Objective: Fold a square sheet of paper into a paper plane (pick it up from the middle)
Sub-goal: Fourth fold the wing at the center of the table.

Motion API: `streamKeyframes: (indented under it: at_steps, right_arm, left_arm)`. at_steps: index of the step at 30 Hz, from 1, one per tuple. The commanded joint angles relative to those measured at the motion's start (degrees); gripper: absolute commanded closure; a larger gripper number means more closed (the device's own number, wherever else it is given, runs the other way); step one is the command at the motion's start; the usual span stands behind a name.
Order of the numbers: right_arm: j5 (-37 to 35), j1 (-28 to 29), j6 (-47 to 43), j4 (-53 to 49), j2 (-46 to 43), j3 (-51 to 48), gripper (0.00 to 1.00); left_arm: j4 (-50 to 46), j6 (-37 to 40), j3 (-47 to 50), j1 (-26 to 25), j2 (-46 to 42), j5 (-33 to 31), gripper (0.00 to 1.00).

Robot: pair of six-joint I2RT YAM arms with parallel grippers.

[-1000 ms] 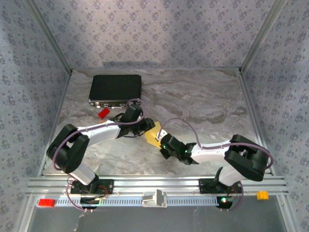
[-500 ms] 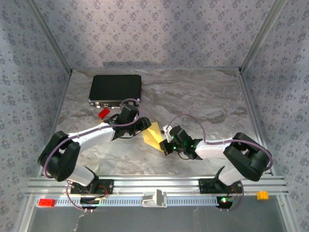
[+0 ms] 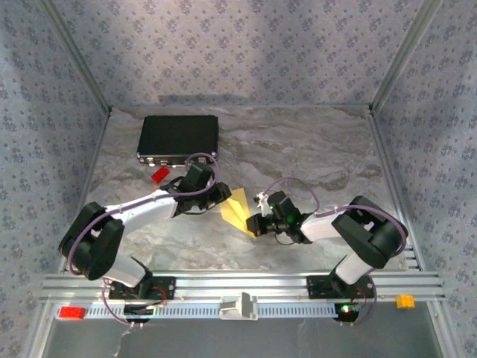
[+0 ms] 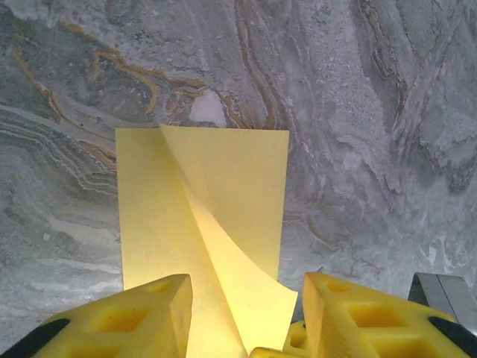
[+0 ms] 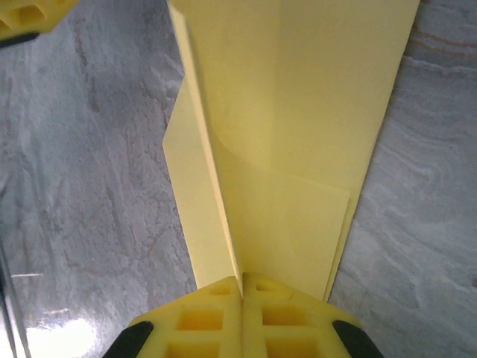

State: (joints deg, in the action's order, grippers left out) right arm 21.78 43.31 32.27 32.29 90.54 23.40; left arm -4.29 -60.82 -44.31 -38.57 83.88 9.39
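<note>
The pale-yellow sheet of paper (image 3: 237, 208) lies partly folded on the marble table between the two arms. In the left wrist view the paper (image 4: 209, 201) is a narrow rectangle with one flap curling up. My left gripper (image 4: 246, 298) is open, a yellow finger on either side of that raised flap without pinching it. From above, the left gripper (image 3: 222, 195) sits at the paper's left edge. My right gripper (image 5: 241, 282) is shut on the paper's (image 5: 298, 149) upright centre fold at its near end. In the top view the right gripper (image 3: 256, 224) is at the paper's lower right corner.
A black rectangular case (image 3: 178, 136) lies at the back left with a small red brick (image 3: 159, 174) just in front of it. The metal rail along the near edge carries a red block (image 3: 71, 312) and an orange block (image 3: 405, 301). Patterned walls close in three sides.
The left gripper stayed near the paper and closed a little. The right wrist turned at the paper's near corner, its elbow swinging inward. The paper shifted slightly.
</note>
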Motion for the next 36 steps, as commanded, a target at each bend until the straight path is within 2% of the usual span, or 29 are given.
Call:
streamKeyframes:
  at_steps: [1, 8, 14, 20, 36]
  right_arm:
    - [1.7, -0.97, 4.58, 3.68, 0.69, -2.09, 1.0]
    - [1.13, -2.36, 9.42, 8.49, 0.68, -5.44, 1.0]
    - [2.61, -2.69, 12.93, 12.4, 2.92, -6.35, 1.0]
    - [3.05, -2.95, 16.1, 15.76, 5.47, -7.08, 1.0]
    - [5.28, -5.24, 20.17, 14.6, 5.85, -7.67, 1.0]
  left_arm:
    - [1.24, 0.1, 1.03, 0.41, -0.8, 0.44, 0.65]
    - [5.77, -0.96, 1.6, -0.03, 1.57, 3.06, 0.82]
    - [9.01, -0.79, 0.69, -1.26, 4.37, 4.69, 0.89]
    - [12.35, -0.37, -0.13, -2.51, 7.0, 5.97, 0.9]
    - [16.8, 0.92, -3.14, -3.77, 14.66, 7.84, 0.91]
